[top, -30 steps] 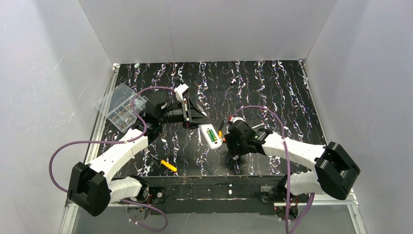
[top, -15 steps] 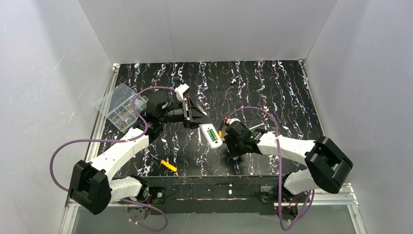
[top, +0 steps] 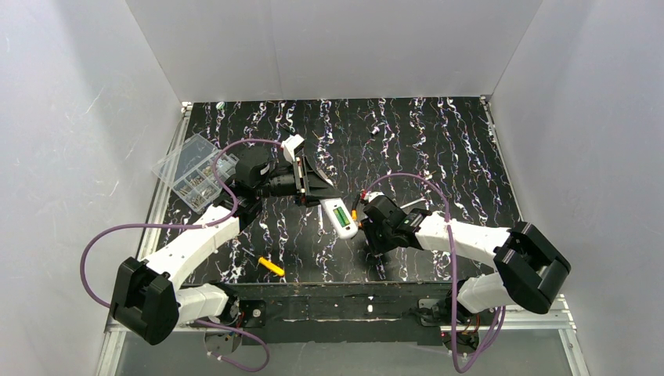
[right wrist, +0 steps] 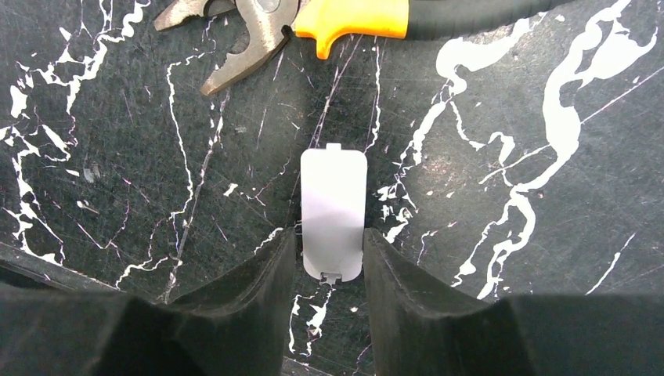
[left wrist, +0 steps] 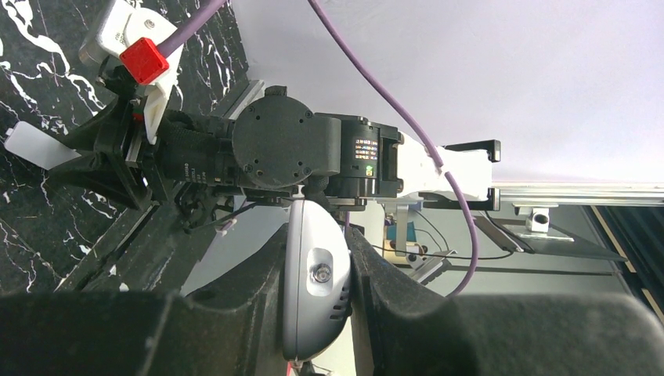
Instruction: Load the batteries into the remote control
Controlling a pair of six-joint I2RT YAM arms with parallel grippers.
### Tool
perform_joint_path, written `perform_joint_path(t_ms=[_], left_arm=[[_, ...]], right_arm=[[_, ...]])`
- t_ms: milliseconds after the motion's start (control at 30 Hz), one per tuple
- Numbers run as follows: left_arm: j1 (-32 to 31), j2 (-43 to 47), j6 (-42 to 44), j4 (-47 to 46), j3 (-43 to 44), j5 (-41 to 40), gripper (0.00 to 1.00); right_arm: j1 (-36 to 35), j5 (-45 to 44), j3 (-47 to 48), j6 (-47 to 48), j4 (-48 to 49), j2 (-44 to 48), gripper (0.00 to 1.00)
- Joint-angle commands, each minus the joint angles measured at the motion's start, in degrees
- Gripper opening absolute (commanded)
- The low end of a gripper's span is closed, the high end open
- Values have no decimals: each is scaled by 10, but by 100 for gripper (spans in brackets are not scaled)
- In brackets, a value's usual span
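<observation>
Remote control point(top: 338, 217) diagonal, far-left to near-right, far end clenched in left gripper point(left wrist: 316, 258), right gripper point(right wrist: 330, 244) straddling cover point(right wrist: 333, 200), grip unclear.

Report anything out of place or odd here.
The remote control has its back open, green batteries exposed. A loose white cover lies on the table, flanked by the right pincer. Nothing looks spilled or broken.
</observation>
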State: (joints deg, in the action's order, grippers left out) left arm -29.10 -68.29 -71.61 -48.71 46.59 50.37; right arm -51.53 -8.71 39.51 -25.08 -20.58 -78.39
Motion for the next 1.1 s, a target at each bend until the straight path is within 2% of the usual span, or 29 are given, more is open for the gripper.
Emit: perform_joint_path(t_ms=[0, 400, 700, 867, 1000, 1033, 1067], left_arm=[[-2, 9, -3, -39, 18, 24, 0], [-2, 11, -7, -46, 15, 25, 0], [-2, 11, -4, -42, 14, 27, 0], [0, 17, 15, -22, 15, 21, 0], [3, 30, 49, 18, 17, 4, 0], [4, 33, 68, 35, 22, 0, 0], [4, 35, 107, 92, 39, 4, 0]], right_arm=[[-5, 7, 1, -1, -6, 9, 44], [-11, 12, 22, -9, -32, -20, 50], [-13, 8, 29, -13, -42, -27, 34], [-13, -16, 41, -8, -61, 3, 32], [-13, -32, 82, 10, -115, 54, 32], [-13, -37, 94, 14, -141, 73, 32], [-12, -45, 117, 21, -179, 112, 31]])
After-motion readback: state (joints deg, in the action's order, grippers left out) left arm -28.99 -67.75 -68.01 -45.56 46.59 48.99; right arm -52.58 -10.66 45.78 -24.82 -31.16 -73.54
